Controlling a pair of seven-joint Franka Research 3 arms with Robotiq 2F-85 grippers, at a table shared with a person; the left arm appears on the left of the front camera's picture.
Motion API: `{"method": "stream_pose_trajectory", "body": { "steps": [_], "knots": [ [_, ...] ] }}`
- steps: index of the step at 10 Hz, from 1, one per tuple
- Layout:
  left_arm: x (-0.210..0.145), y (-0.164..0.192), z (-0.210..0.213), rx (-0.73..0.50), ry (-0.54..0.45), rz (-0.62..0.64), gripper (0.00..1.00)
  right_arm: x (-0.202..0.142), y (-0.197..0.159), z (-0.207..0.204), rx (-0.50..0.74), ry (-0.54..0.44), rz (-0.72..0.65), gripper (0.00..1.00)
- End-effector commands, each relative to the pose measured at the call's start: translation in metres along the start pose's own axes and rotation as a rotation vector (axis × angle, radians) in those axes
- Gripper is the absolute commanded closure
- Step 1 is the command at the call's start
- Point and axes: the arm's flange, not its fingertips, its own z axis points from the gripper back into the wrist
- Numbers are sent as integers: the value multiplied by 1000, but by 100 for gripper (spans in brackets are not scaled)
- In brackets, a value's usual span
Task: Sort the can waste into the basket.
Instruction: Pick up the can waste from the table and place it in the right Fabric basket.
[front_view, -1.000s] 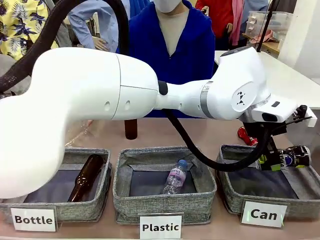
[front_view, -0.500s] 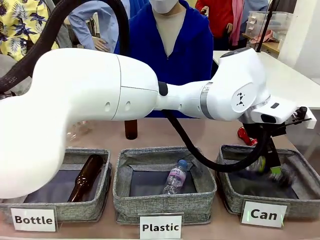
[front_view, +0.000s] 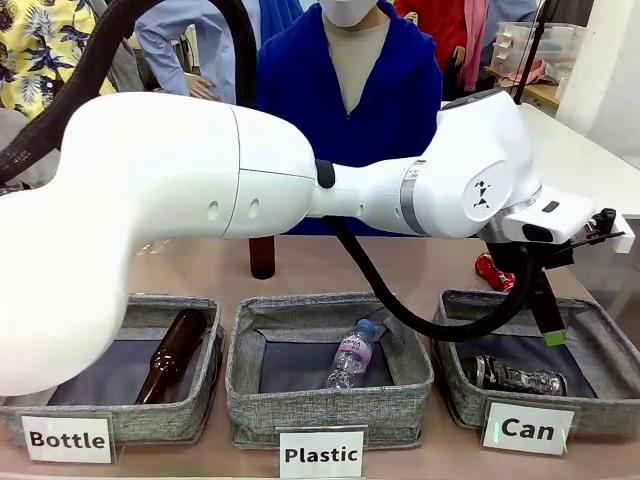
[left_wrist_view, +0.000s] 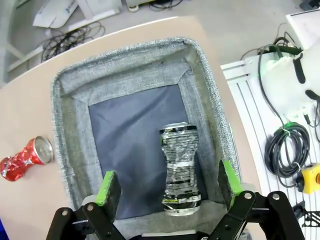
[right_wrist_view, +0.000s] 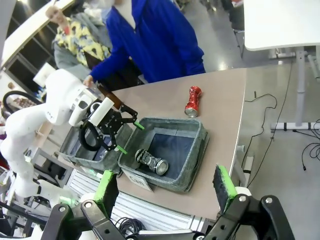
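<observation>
The black crushed can (front_view: 515, 375) lies on its side on the dark bottom of the grey basket (front_view: 455, 395) carded "Can". My left gripper (front_view: 545, 335) hangs open just above it. In the left wrist view, the can (left_wrist_view: 179, 170) rests free between the spread green fingertips (left_wrist_view: 107, 182) of the left gripper (left_wrist_view: 167, 180), inside the basket (left_wrist_view: 70, 100). The shiny red can (front_view: 492, 270) lies on the table behind the basket, also the red can (left_wrist_view: 25, 159). My right gripper (right_wrist_view: 165, 182) is open and far back, looking at the basket (right_wrist_view: 197, 132), black can (right_wrist_view: 152, 161) and red can (right_wrist_view: 192, 100).
The "Bottle" basket (front_view: 120, 420) holds a brown glass bottle (front_view: 170, 355). The "Plastic" basket (front_view: 330, 410) holds a clear bottle (front_view: 350, 355). Another brown bottle (front_view: 261, 258) stands on the table behind them. A person in blue (front_view: 350, 90) stands at the far side.
My left gripper has opened above the "Can" basket. The black can that it held has dropped and now lies on the basket's bottom.
</observation>
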Motion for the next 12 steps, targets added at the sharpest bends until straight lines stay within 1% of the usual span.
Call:
{"method": "stream_pose_trajectory", "body": {
  "steps": [1, 2, 3, 4, 5, 6, 7, 8, 10, 12],
  "knots": [
    [-4, -6, 7, -12, -14, -2, 0, -3, 4, 8, -14, -17, -10, 0],
    [-5, -5, 10, -38, -9, 27, 0, -3, 4, 8, -14, -17, -10, 0],
    [-8, -9, 24, -83, -5, 62, 0, -3, 4, 8, -14, -17, -10, 0],
    [-13, -13, 35, -114, -25, 86, 0, 0, 0, 0, 0, 0, 0, 0],
    [-20, -17, 53, -133, -106, 122, 0, 3, 3, -14, 25, 25, -21, 0],
    [-27, -19, 63, -107, -102, 149, 0, 5, 5, -25, 49, 32, -43, 0],
    [-32, -21, 66, -118, -89, 156, 0, 5, 8, -32, 70, 48, -50, 0],
    [-33, -19, 68, -129, -90, 152, 0, 6, 7, -34, 61, 50, -68, 0],
    [-34, -18, 67, -147, -111, 149, 0, 7, 3, -25, 48, 37, -89, 0],
    [-35, -17, 70, -158, -138, 155, 0, 7, -1, -27, 32, 61, -119, 0]
  ]
}}
